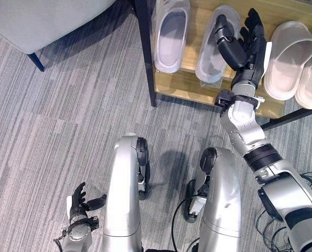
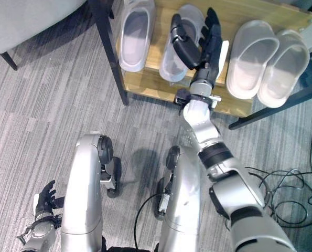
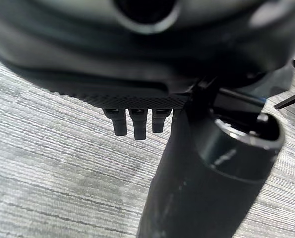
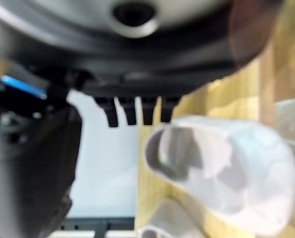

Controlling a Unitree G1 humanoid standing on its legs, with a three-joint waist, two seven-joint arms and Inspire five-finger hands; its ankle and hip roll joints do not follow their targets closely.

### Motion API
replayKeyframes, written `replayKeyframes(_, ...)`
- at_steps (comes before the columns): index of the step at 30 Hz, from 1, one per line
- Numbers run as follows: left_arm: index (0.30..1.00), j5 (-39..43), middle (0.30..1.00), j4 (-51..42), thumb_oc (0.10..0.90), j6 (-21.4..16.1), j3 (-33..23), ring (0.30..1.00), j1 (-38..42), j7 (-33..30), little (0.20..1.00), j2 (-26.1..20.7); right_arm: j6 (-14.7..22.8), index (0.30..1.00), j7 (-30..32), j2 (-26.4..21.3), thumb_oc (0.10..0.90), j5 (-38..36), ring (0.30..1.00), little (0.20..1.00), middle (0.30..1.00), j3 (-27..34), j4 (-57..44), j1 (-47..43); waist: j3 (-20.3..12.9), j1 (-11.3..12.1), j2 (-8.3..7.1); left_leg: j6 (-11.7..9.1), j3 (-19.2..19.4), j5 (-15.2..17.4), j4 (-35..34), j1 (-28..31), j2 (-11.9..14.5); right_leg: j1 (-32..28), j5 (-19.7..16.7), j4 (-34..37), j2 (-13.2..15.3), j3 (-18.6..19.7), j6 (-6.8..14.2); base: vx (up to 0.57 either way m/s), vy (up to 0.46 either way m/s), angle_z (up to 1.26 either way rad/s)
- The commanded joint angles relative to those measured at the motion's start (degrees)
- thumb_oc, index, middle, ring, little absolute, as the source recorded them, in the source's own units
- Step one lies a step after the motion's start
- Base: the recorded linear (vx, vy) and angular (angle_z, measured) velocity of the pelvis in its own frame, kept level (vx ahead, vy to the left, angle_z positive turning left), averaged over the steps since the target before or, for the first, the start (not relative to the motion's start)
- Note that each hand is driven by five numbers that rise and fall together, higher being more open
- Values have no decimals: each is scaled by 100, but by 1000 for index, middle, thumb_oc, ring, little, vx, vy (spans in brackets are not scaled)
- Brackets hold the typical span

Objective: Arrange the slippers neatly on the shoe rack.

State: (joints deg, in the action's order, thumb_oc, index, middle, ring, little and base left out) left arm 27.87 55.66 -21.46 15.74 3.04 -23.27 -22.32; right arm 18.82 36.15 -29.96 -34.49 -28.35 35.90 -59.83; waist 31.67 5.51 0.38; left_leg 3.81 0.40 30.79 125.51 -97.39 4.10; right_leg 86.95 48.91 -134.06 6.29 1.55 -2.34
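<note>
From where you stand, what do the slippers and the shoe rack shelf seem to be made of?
The slippers look like soft moulded plastic or foam: pale, matte, one seamless piece with rounded edges. The shoe rack shelf looks like light wood or a wood-look board, with faint grain, set in a dark frame, probably metal. The right hand hovers open over them.

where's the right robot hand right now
In the left eye view the right robot hand is open over the shoe rack, between two slippers.
</note>
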Motion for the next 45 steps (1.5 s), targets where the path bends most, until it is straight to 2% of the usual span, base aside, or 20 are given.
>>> replayKeyframes(1,900,-47,900,91,800,-155,378,900,-225,-255,900,-205,354,900,-130,-241,800,40,900,900,900,35,-406,-1130,-188,322,-4,-234,-927,1698,767,743,-182,301,-663,337,4,455,-417,0,0,0)
replayKeyframes(6,900,26,900,198,800,-113,406,900,-206,-244,900,-167,356,900,-79,-220,800,-111,900,900,900,-53,-343,-1251,-188,306,-29,-239,-937,1711,763,743,-175,301,-670,345,-3,478,-412,0,0,0)
replayKeyframes(8,900,-1,900,220,800,-87,366,900,-224,-260,900,-121,476,900,23,-297,800,3,900,900,900,119,-743,-1000,-188,252,-69,-235,-899,1715,758,743,-175,301,-669,353,-10,515,-410,0,0,0)
replayKeyframes(14,900,-30,900,212,800,-123,350,900,-225,-292,900,-158,502,900,61,-371,800,23,900,900,900,245,-710,-953,-188,248,-52,-256,-912,1697,781,743,-181,301,-670,332,-11,505,-403,0,0,0)
replayKeyframes(27,900,-46,900,312,800,-84,360,900,-180,-353,900,-118,287,900,155,-350,800,41,900,900,900,158,-446,-1081,-188,249,-51,-269,-934,1697,798,743,-196,301,-663,292,-14,491,-407,0,0,0)
replayKeyframes(30,900,-35,900,318,800,-77,403,900,-196,-328,900,-132,202,900,34,-357,800,-117,900,900,900,-77,-150,-1356,-188,266,-54,-275,-950,1708,808,743,-192,301,-665,289,-18,505,-405,0,0,0)
replayKeyframes(33,900,50,900,382,800,-75,458,900,-235,-235,900,-148,-44,900,-156,-442,800,-34,900,900,900,-519,362,-1833,-188,302,-43,-284,-997,1761,829,743,-182,301,-645,290,-10,497,-407,0,0,0)
replayKeyframes(40,900,122,900,452,800,-60,533,900,-267,-146,900,-148,-211,900,-308,-424,800,-16,900,900,900,-826,913,-2177,-188,316,-19,-298,-1023,1792,862,743,-178,301,-630,289,-3,496,-398,0,0,0)
replayKeyframes(45,900,145,900,497,800,-33,561,900,-281,-87,900,-140,-173,900,-419,-413,800,-177,900,900,900,-878,933,-2200,-188,302,-25,-309,-1028,1803,886,743,-188,301,-619,284,-4,501,-395,0,0,0)
